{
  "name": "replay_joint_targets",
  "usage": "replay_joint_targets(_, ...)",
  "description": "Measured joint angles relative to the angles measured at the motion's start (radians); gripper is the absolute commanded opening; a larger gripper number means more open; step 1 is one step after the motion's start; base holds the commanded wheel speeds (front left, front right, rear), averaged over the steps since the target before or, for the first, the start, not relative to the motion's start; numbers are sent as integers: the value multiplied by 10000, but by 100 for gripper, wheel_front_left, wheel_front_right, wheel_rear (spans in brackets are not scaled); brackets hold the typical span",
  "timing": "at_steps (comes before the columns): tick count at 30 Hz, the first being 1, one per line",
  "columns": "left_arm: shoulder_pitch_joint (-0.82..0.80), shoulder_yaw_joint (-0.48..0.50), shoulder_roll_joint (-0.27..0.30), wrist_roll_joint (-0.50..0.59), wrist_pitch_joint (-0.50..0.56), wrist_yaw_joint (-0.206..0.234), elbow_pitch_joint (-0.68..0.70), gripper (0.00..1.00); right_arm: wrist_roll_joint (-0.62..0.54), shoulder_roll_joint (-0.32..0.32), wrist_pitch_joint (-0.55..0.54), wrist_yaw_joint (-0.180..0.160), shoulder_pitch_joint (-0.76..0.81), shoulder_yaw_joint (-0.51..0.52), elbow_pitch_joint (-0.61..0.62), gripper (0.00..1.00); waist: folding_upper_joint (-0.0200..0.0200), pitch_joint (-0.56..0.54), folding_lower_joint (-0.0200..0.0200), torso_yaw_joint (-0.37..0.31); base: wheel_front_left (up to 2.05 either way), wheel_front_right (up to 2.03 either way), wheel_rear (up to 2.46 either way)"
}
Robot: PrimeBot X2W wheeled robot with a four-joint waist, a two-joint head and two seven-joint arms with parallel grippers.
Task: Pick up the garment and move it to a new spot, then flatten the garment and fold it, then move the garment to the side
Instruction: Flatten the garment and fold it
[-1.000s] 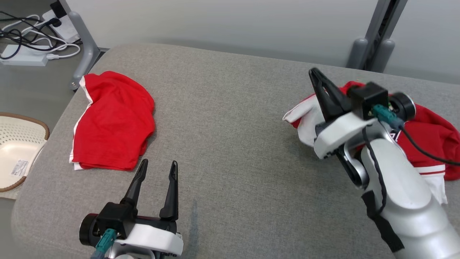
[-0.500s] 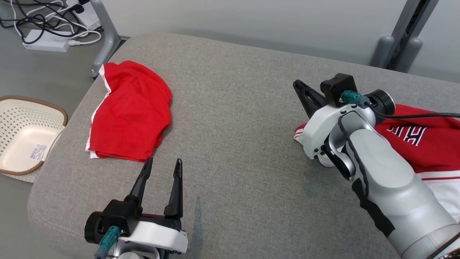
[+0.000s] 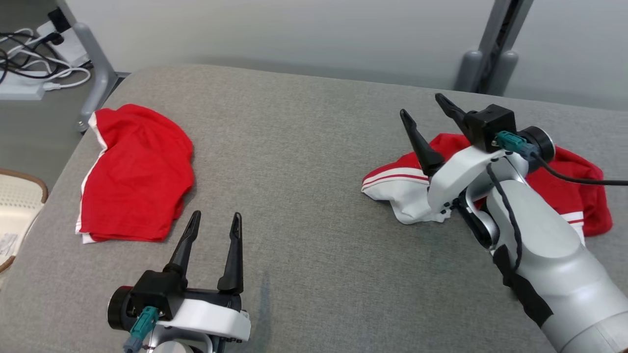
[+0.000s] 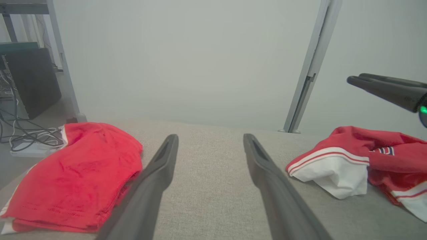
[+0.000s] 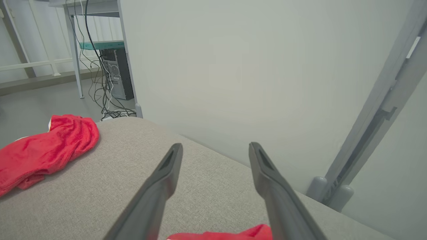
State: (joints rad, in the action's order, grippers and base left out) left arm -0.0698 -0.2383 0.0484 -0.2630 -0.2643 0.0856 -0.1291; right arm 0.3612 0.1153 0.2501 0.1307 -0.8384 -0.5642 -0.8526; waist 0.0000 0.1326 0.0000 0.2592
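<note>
A crumpled red garment with white striped trim lies at the right of the grey padded surface. My right gripper hangs open just above its left end, fingers pointing up and away, with nothing between them. The right wrist view looks past those open fingers, with a red sliver of the garment at the bottom edge. My left gripper stands open and empty near the front, between the two red pieces. The left wrist view shows the garment to the right of its fingers.
A folded red garment lies at the far left of the surface, also seen from the wrists. A pale perforated basket sits on the floor to the left. Cables and a power strip lie beyond a table leg. A grey post stands behind.
My right gripper has gone from shut to open, and the crumpled garment now lies loose under it. The head camera has shifted between frames. The left gripper has kept its place.
</note>
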Motion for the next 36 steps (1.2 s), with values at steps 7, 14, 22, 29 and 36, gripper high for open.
replay_joint_targets(7, -23, 263, 2, 159, -2, -46, 79, 100, -639, 543, 111, 0, 950, 1185, 1482, 100, 0, -191, 0, -700, 0, 0, 0)
replay_joint_targets(14, 10, 642, 2, 230, 0, 6, 255, 100, -1841, 591, 115, 0, 3133, 2947, 3871, 100, 0, -420, 0, -1485, 0, 0, 0)
replay_joint_targets(22, 206, 765, -2, 219, -2, -6, 261, 100, -2694, 79, 117, 2, 5544, 4859, 5561, 100, 0, -534, 0, -2156, 0, 0, 0)
replay_joint_targets(29, 226, 777, 0, 198, 0, -19, 161, 100, -2849, -305, 117, 0, 6449, 5231, 5921, 100, 0, -480, 0, -2342, 0, 0, 0)
replay_joint_targets(36, 223, 853, 2, 274, 0, -140, 105, 100, -2855, -391, 90, 0, 6448, 5110, 5956, 100, 0, -498, 0, -2334, 0, 0, 0)
